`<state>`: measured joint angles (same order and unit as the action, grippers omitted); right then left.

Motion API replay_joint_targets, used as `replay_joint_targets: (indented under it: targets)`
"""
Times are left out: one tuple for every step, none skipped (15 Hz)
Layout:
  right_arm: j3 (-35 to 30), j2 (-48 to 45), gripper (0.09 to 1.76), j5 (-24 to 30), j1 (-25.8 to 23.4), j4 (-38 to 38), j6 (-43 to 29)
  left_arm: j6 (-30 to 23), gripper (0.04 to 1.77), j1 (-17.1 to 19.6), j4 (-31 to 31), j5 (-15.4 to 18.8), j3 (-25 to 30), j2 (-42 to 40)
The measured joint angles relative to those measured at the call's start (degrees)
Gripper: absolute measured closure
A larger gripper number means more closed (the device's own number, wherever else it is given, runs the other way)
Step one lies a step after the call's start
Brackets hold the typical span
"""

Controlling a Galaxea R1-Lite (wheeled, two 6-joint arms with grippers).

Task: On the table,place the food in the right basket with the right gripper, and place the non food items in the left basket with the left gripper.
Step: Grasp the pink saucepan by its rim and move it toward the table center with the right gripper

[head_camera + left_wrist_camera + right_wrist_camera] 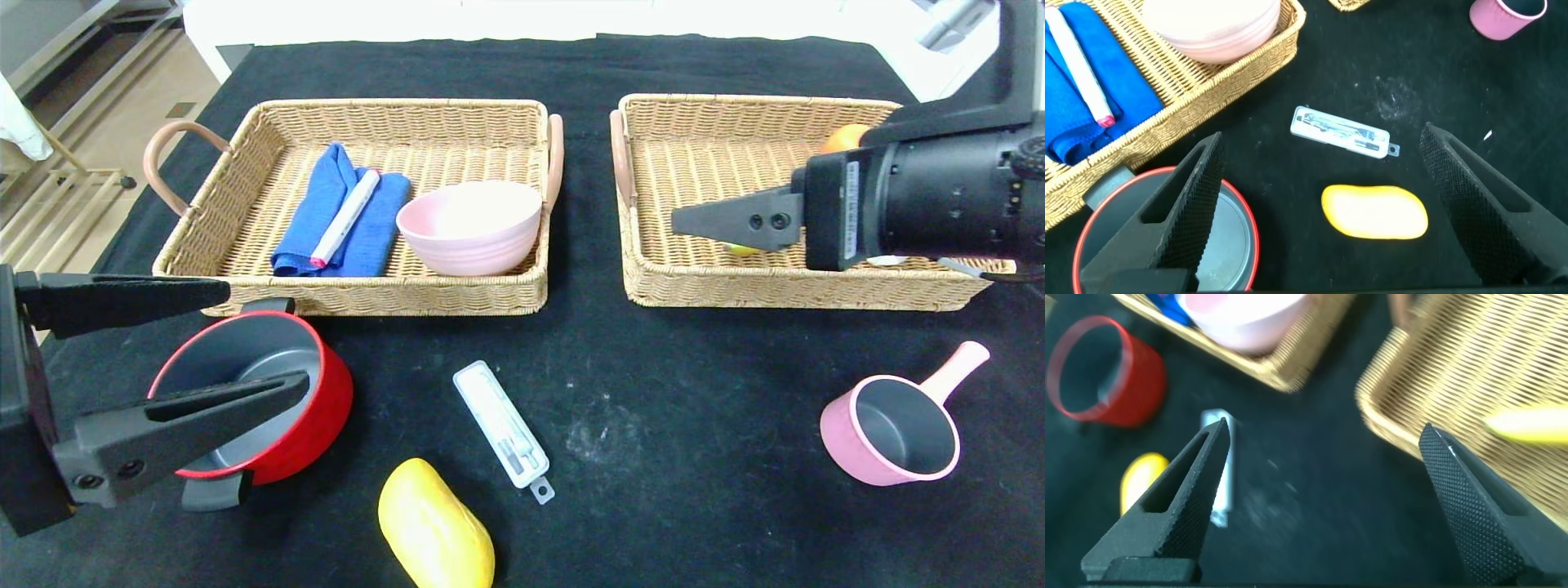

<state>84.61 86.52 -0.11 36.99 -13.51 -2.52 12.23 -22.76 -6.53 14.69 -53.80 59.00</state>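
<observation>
My left gripper [269, 336] is open and empty, hovering over the red pot [326, 408] at the table's front left; in the left wrist view [1321, 139] its fingers frame the yellow mango-like fruit [1375, 211] and the slim white case [1341, 132]. The fruit [437, 527] and the case [504, 429] lie on the black table [653, 392] at front centre. My right gripper [678, 222] is open and empty above the right basket [735, 290]. An orange [845, 137] and a yellow banana [1531, 429] lie in that basket. The pink saucepan [894, 429] stands front right.
The left basket [375, 294] holds a pink bowl [472, 224], a blue cloth [384, 220] and a white marker [347, 216]. The two baskets stand side by side at the back, with a narrow gap between their handles. The floor drops away past the table's left edge.
</observation>
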Motion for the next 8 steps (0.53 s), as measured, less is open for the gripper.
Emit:
replay_joint_targets:
  targets:
    - [-1.77, -1.46, 0.15, 0.01, -0.94, 0.0, 0.55, 0.01, 0.09, 0.0, -0.02, 0.0, 0.05, 0.01]
    - [-3.28, -2.93, 0.15, 0.04, -1.88, 0.0, 0.74, 0.0, 0.09, 0.0, -0.05, 0.0, 0.07, 0.04]
    - [-4.57, -4.4, 0.15, 0.04, -2.93, -0.05, 0.85, 0.01, 0.09, 0.0, -0.1, 0.0, 0.13, 0.06]
    - [-5.57, -5.56, 0.15, -0.05, -3.86, -0.32, 0.95, 0.01, 0.09, 0.0, -0.11, -0.02, 0.16, 0.06]
    - [-6.25, -6.51, 0.15, -0.24, -4.74, -2.01, 0.95, 0.04, 0.09, 0.0, -0.1, 0.0, 0.18, 0.06]
    - [-6.56, -7.39, 0.15, -0.38, -5.33, -4.99, 0.95, 0.04, 0.09, 0.0, -0.1, 0.0, 0.18, 0.06]
    - [-6.67, -8.16, 0.15, -0.52, -5.62, -7.77, 0.88, 0.04, 0.09, 0.0, -0.02, 0.0, 0.18, 0.09]
    - [-6.8, -8.84, 0.15, -1.21, -5.92, -9.91, 0.74, 0.06, 0.09, 0.0, -0.02, -0.02, 0.18, 0.12]
